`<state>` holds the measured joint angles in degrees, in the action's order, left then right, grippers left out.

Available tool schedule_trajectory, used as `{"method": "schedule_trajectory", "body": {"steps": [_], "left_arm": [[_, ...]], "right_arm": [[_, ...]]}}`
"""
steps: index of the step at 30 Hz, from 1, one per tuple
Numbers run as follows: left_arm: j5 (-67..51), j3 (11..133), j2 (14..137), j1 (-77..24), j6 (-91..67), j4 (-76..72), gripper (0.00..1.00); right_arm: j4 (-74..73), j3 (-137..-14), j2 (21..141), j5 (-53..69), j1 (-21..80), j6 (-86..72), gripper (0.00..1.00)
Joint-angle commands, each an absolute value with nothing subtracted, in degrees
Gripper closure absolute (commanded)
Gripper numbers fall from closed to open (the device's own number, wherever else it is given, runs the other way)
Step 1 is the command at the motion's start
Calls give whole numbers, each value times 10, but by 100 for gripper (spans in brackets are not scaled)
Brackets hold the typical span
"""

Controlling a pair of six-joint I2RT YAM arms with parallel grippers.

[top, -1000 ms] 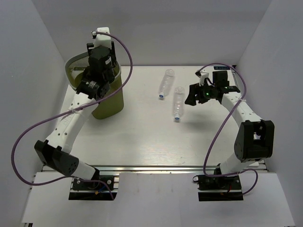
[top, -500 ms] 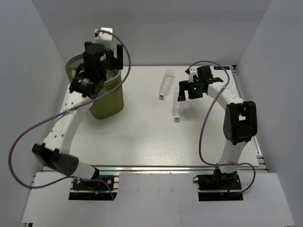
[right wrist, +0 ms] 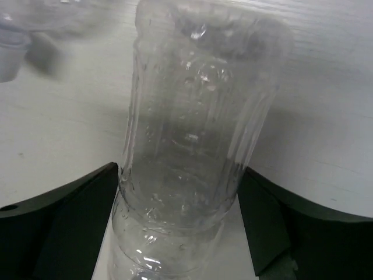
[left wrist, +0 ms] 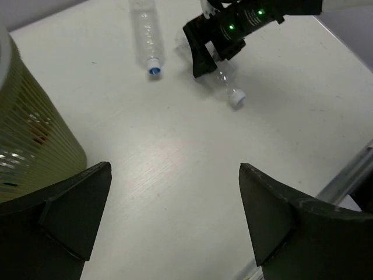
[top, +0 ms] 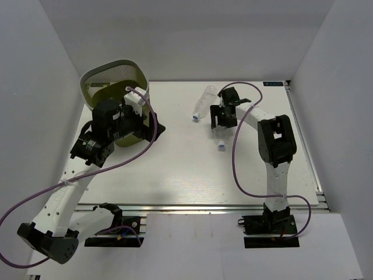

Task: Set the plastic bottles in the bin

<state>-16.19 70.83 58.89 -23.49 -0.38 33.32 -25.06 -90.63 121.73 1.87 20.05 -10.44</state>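
White walls close in three sides of the pale table (top: 175,175), and both arms are reaching out over it. On my left side the bin (top: 112,79) stands near the far left corner, its olive mesh wall partly hidden behind the left arm. From the left wrist camera, the bin's side fills the left edge of the view. I can make out pale and reddish shapes through the mesh but can't tell what they are.

The left claw (left wrist: 175,221) hangs above bare table just beside the bin, fingers spread wide with nothing between them.

Two plastic bottles lie on the table, well apart from the bin. The blue-capped bottle (top: 202,104) lies free toward the far edge, cap pointing toward me. The white-capped bottle (right wrist: 192,146) lies close beside it, cap also toward me.

The right claw (top: 220,116) is down over that second bottle's body. In the right wrist view its fingers (right wrist: 58,227) sit either side of the crinkled plastic, right up against it and spread not quite as wide as the left claw's. The bottle shows no squeeze and rests on the table.
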Motion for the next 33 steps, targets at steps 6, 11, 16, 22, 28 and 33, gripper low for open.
{"method": "schedule_trajectory", "body": {"steps": [6,11,16,22,28,33], "left_arm": [[-260,606,551,-241,-46,347,0],[-286,482,551,-246,-52,340,0],[-309,393,578,-271,-89,281,0],[-328,377,605,-290,-134,237,0],[-336,348,606,-314,-171,207,0],[-323,337,583,-330,-202,202,0]], "right_arm": [[-254,-910,1185,78,185,-47,94],[-166,-906,1025,274,187,97,100],[-63,-1003,1001,439,214,93,100],[182,-1185,1119,494,265,-82,100],[393,-1342,1264,431,350,-165,100],[457,-1375,1323,360,421,-89,100]]}}
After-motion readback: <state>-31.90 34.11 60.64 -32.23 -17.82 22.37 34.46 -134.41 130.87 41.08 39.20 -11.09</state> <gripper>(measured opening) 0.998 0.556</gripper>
